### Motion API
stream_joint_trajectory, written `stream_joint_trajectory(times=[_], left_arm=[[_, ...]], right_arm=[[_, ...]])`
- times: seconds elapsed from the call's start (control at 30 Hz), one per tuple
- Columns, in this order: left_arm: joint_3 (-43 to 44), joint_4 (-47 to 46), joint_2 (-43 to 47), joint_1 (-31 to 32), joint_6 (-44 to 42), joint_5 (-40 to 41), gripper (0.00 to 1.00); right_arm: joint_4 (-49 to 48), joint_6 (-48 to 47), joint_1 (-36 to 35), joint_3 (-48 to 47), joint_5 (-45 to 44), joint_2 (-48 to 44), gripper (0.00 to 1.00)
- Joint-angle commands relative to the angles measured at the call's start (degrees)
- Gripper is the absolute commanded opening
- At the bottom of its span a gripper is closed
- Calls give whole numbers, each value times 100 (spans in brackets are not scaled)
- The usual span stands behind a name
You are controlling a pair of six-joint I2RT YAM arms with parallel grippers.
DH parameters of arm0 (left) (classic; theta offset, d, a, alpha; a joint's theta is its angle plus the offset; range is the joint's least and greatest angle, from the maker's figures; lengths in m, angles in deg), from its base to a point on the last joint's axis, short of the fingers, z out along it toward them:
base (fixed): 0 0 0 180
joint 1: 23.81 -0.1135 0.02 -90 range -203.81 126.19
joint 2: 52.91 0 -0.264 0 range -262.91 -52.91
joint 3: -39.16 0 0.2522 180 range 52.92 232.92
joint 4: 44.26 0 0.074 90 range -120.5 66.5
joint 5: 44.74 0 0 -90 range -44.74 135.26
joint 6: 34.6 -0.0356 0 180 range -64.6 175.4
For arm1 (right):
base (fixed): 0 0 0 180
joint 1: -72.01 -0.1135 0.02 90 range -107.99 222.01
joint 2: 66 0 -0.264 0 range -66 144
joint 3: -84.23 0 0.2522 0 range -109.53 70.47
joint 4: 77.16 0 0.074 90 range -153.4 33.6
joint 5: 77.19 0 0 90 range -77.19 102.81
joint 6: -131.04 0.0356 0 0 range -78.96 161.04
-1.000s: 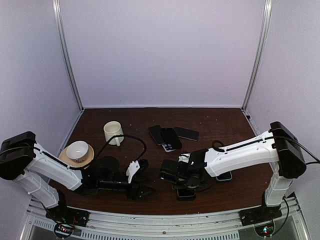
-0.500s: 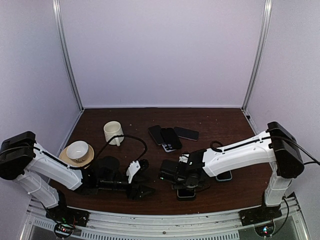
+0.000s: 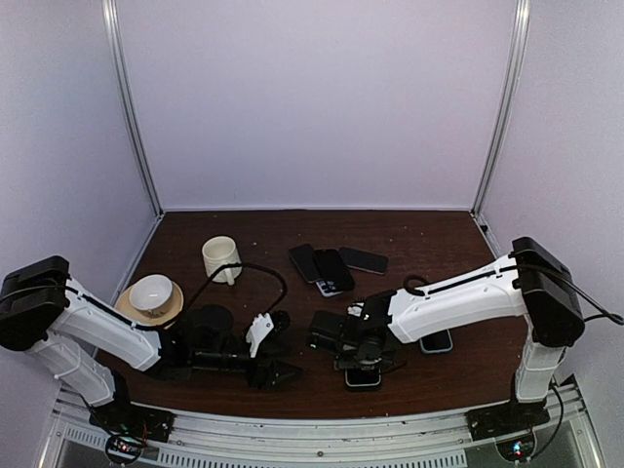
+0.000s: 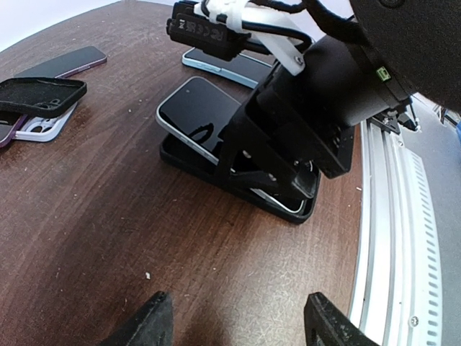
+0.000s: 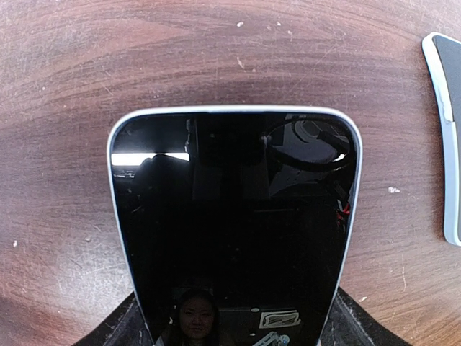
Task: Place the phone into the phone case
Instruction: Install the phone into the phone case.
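Note:
The phone [image 4: 204,115], black glass with a silver edge, lies tilted over the black phone case [image 4: 189,160] on the brown table. Its near end sits low in the case and its far end is raised. My right gripper [image 3: 359,353] is shut across the phone's width. In the right wrist view the phone [image 5: 234,209] fills the lower middle of the frame between my fingers [image 5: 122,328]. My left gripper [image 4: 241,324] rests low on the table just left of the case, open with only bare wood between its fingertips [image 4: 155,317].
A second phone [image 4: 230,65] lies just to the right of the right gripper, also seen at the right wrist view's edge [image 5: 448,137]. Spare cases [image 4: 39,94] and phones [image 3: 322,265] lie mid-table. A mug [image 3: 220,256] and a bowl on a saucer [image 3: 151,294] stand at the left.
The right arm has shifted slightly to the left with the phone. The left arm has not moved.

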Motion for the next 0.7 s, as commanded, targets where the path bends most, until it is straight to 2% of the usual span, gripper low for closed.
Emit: stream_joint_trajectory(times=[0.0, 0.17, 0.67], left_arm=[[114, -113, -14, 17, -81, 67, 66], [127, -105, -16, 14, -91, 76, 66], [127, -104, -12, 12, -107, 84, 66]], right_arm=[[71, -163, -9, -37, 359, 132, 58], [162, -159, 5, -38, 339, 115, 71], [264, -149, 9, -48, 364, 22, 82]])
